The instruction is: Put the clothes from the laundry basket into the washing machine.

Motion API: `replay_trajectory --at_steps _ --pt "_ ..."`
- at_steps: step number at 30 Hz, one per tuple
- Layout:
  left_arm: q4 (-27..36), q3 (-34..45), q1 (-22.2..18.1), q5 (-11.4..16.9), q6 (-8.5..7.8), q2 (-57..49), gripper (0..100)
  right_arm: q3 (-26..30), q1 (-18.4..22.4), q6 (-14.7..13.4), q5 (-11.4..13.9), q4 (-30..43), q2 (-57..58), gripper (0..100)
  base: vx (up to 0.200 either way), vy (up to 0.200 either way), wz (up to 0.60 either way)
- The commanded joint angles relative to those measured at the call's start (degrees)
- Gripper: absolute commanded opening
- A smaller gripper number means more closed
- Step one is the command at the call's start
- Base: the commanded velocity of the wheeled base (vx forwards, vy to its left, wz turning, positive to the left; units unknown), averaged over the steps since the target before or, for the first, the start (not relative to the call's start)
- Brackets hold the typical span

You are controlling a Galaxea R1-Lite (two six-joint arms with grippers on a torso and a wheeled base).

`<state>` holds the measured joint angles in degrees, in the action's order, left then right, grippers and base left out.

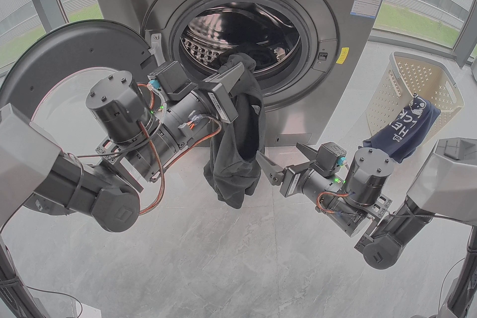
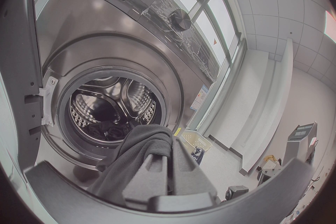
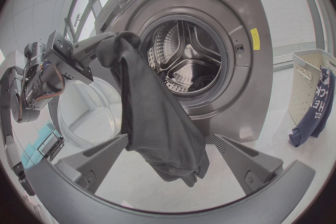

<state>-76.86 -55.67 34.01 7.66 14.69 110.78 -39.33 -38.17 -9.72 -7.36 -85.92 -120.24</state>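
1. Washing machine (image 1: 238, 11) stands at the rear; its door (image 1: 64, 65) hangs open to the left.
2. Left hand (image 1: 238, 70) is before the drum opening; a garment (image 1: 238, 150) hangs from it down the machine's front.
3. Right hand (image 1: 278, 152) is lower, just right of that garment.
4. Laundry basket (image 1: 392, 95) stands right of the machine, with a second garment (image 1: 405, 127) over its rim.

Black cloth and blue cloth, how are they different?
The black cloth hangs in the air from the left gripper, in front of the washer opening; the blue cloth lies draped over the basket rim. The black cloth looks plain; the blue cloth has white letters. Both hang down, and neither is inside the washer yet.
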Motion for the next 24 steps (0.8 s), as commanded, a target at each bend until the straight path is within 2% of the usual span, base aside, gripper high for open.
replay_trajectory --at_steps 1,5,18,24 --pt "0.0 0.0 -0.1 0.0 0.08 -0.3 0 -0.2 -0.2 0.0 0.1 -1.0 -2.5 100 0.0 0.0 0.0" --pt "0.0 0.0 -0.1 -0.1 -0.01 -0.3 0 -0.3 -0.9 0.0 1.1 -1.4 -3.0 100 0.0 0.0 0.0" --pt "0.0 -0.1 -0.3 0.0 -0.01 0.3 0 0.1 -4.7 -0.1 1.4 -1.4 -3.1 100 0.0 0.0 0.0" --pt "0.0 -0.6 -0.3 -0.1 -0.01 0.1 0 -4.3 -4.3 -0.1 1.3 -1.2 -8.5 100 0.0 0.0 0.0"
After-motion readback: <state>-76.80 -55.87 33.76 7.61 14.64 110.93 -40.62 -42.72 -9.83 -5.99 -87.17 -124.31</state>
